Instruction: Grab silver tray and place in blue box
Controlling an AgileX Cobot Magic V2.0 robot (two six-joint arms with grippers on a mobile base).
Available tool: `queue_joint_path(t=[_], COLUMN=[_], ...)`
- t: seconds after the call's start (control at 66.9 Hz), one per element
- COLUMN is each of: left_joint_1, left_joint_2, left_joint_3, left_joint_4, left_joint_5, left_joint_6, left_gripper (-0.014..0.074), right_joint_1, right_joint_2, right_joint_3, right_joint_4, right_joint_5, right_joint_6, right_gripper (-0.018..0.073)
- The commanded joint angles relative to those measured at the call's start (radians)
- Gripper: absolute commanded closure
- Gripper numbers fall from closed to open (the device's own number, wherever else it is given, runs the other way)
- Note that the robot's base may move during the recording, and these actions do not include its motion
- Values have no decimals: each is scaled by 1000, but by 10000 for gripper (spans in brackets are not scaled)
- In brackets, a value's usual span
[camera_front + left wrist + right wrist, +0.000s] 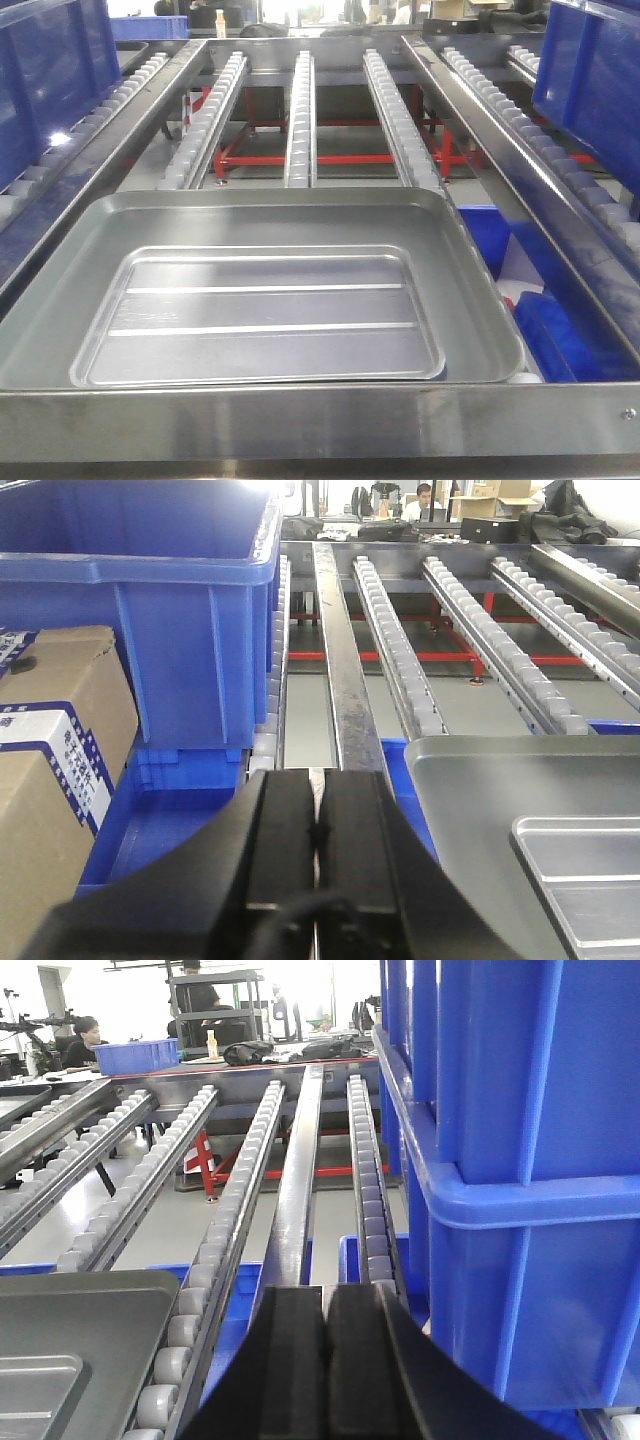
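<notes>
The silver tray (pixel 265 320), shallow with two long raised ridges, lies flat inside a larger, deeper metal pan (pixel 300 203) at the near end of the roller conveyor. One corner of the tray (pixel 585 875) shows in the left wrist view and another corner (pixel 30 1390) in the right wrist view. The blue box (pixel 140 610), ribbed and thick-rimmed, stands left of the pan, also seen as the blue box (pixel 50 80) in the front view. My left gripper (pixel 318 780) is shut on nothing, left of the pan. My right gripper (pixel 325 1295) is shut and empty, right of the pan.
Stacked blue bins (pixel 520 1160) rise close on the right. Cardboard boxes (pixel 50 780) sit at the far left. Low blue bins (pixel 170 820) lie under the roller rails (pixel 300 110). A steel front ledge (pixel 320 420) borders the pan.
</notes>
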Motion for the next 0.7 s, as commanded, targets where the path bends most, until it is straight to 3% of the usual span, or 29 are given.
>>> queue_joint_path(t=[0.0, 0.688], left_joint_1=[1, 1], left_joint_2=[-12, -12], left_joint_3=[16, 16], left_joint_4=[-1, -1], left_joint_5=[-87, -87], left_joint_6=[-5, -5], left_gripper=[603, 603], right_joint_1=[-5, -5], right_joint_2=[-22, -22], right_joint_3=[-18, -18], right_joint_4=[0, 0], right_joint_5=[-85, -85], right_joint_6=[-10, -10], right_gripper=[507, 507])
